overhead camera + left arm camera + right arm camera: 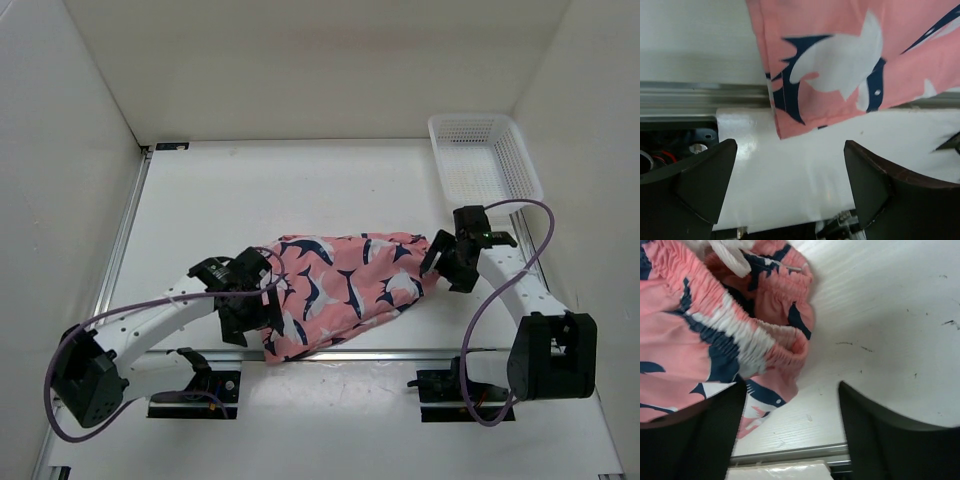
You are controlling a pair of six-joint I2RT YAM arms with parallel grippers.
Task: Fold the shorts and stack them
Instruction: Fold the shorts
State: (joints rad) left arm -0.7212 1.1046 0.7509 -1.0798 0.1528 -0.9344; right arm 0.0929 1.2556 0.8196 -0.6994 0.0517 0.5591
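The coral-pink shorts [345, 290] with navy-and-white whale prints lie loosely folded near the table's front edge, between the two arms. My left gripper [262, 300] sits at their left end, open. In the left wrist view its fingers [705, 180] stand wide apart over bare table, and a hem corner of the shorts [840, 60] lies just beyond them, untouched. My right gripper [440, 262] is at the shorts' right end, also open. In the right wrist view the gathered elastic waistband [730, 335] bunches beside the left finger [715, 430]; nothing is pinched.
A white mesh basket [485, 160] stands at the back right corner. A metal rail [400, 352] runs along the table's front edge, just under the shorts' lower hem. White walls close in the left, back and right sides.
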